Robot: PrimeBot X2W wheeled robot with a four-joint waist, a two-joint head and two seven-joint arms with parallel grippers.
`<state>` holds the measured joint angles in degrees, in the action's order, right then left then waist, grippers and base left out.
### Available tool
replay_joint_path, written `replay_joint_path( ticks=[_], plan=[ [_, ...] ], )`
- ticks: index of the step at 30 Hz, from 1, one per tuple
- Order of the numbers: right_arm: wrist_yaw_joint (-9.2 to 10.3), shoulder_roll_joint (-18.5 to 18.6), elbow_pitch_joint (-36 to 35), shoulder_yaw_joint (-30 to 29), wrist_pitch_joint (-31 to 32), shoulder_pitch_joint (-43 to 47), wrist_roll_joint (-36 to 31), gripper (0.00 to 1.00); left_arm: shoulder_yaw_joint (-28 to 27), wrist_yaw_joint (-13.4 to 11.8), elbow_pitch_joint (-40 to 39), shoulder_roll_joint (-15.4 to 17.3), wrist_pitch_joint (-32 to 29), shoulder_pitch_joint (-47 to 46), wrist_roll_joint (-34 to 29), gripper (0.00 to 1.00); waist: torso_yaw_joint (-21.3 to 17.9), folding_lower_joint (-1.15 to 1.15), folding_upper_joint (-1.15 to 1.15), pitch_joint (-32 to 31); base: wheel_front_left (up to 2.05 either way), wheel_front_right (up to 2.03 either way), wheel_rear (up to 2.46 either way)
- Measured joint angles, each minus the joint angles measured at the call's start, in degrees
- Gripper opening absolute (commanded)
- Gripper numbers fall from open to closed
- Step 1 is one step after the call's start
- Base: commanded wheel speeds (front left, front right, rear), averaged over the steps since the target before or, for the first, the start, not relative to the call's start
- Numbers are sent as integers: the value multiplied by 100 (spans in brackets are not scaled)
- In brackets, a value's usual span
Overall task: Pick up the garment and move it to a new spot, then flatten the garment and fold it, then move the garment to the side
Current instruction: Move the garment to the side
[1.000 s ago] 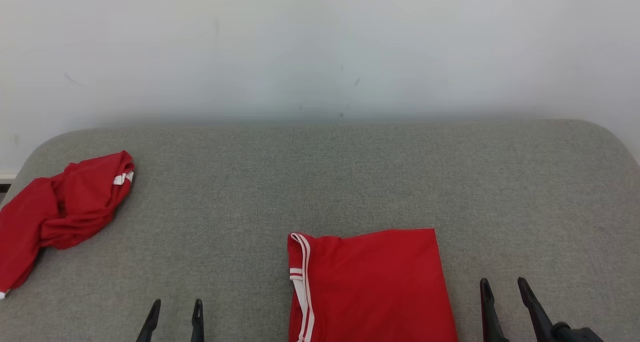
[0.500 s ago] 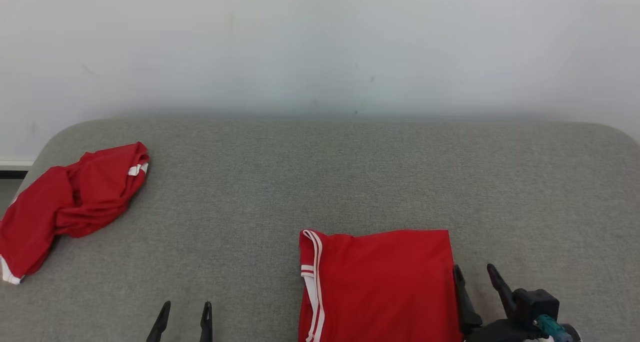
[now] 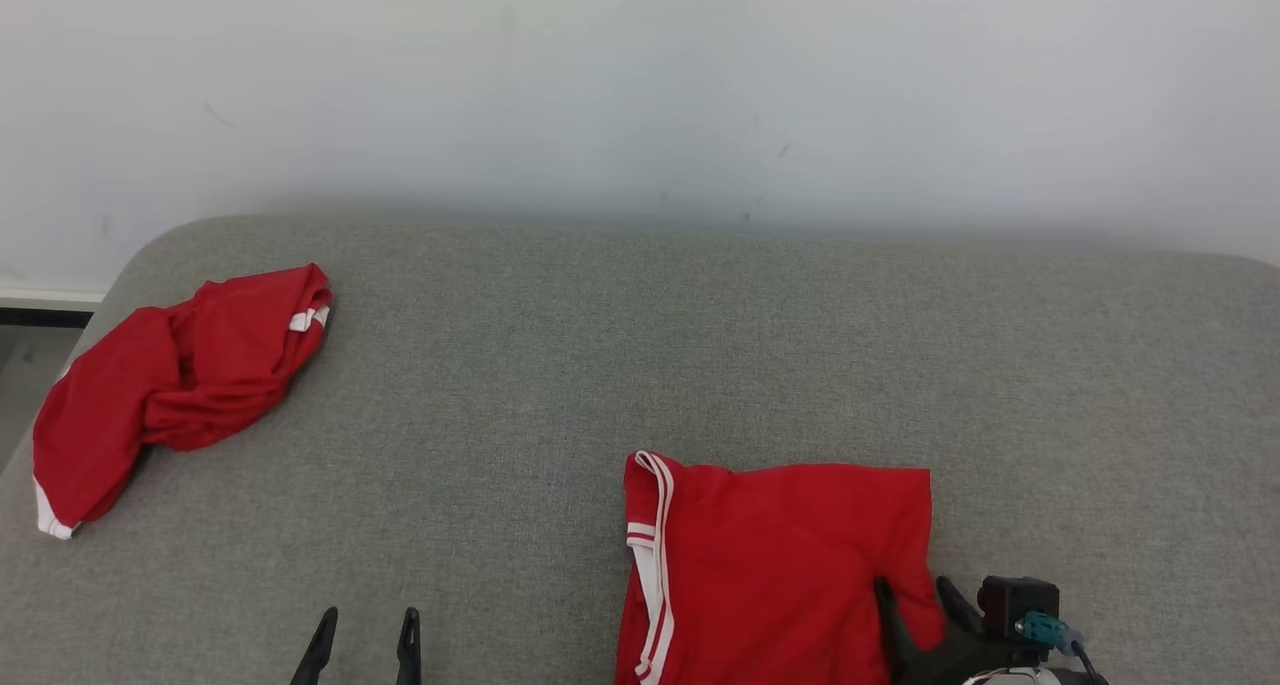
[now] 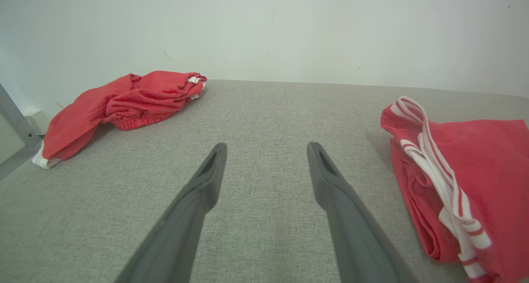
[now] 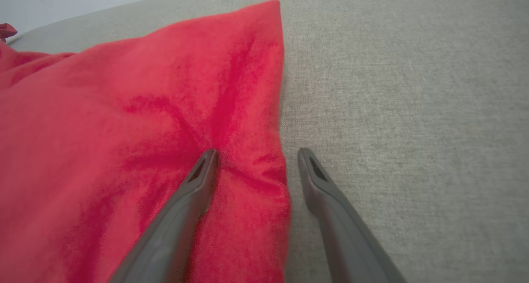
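Note:
The garment point(image 3: 770, 555) is red with white stripes on its left hem. It lies folded into a rectangle on the grey cushion, near the front edge. My right gripper point(image 3: 913, 589) is open and straddles the garment's right edge. In the right wrist view the right gripper point(image 5: 257, 152) has one finger pressed on the red cloth point(image 5: 124, 122), which puckers there, and the other finger on bare cushion. My left gripper point(image 3: 368, 617) is open over bare cushion, left of the garment. The left wrist view shows this gripper point(image 4: 267, 146) holding nothing, with the garment point(image 4: 475, 163) off to its right.
A second red garment point(image 3: 180, 375) lies crumpled at the cushion's far left, also in the left wrist view point(image 4: 124, 99). The grey cushion point(image 3: 700, 345) ends at a pale wall behind and rounds off at its left corner. Bare cushion lies between the two garments.
The camera has swung, shifting the whole picture rightward. My right gripper moved left from beside the garment onto its right edge, and the cloth there now wrinkles. The left gripper has kept its place.

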<state>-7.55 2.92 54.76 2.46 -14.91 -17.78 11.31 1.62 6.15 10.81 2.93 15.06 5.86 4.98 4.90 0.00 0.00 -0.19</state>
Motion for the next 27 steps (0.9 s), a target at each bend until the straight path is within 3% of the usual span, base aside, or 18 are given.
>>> replay_joint_path(
  ticks=[1,2,3,10,14,22,27],
  plan=[
    [0,3,138,47,29,-75,49,51,0,13,1,-1,0,-2,0,100,7,0,0,1,0,0,0],
    [0,5,257,101,63,-143,119,18,1,29,5,-1,0,-4,0,100,15,0,0,0,0,0,0],
    [0,10,347,157,69,-205,234,0,1,34,10,-1,0,-7,1,100,25,0,0,0,0,0,0],
    [0,29,676,434,43,-525,554,0,-30,-9,-1,-1,0,-18,85,100,4,0,0,23,0,0,0],
    [-1,234,704,491,30,-930,593,0,-30,-10,-13,-1,0,-24,124,100,-42,0,0,81,0,0,0],
    [0,995,744,626,81,-1849,534,0,-56,40,-133,-1,0,-247,168,100,-81,0,0,394,0,0,0],
    [0,1671,782,615,191,-2381,453,0,-42,93,-225,-2,0,-458,167,100,-112,1,0,684,0,0,0]
  ],
)
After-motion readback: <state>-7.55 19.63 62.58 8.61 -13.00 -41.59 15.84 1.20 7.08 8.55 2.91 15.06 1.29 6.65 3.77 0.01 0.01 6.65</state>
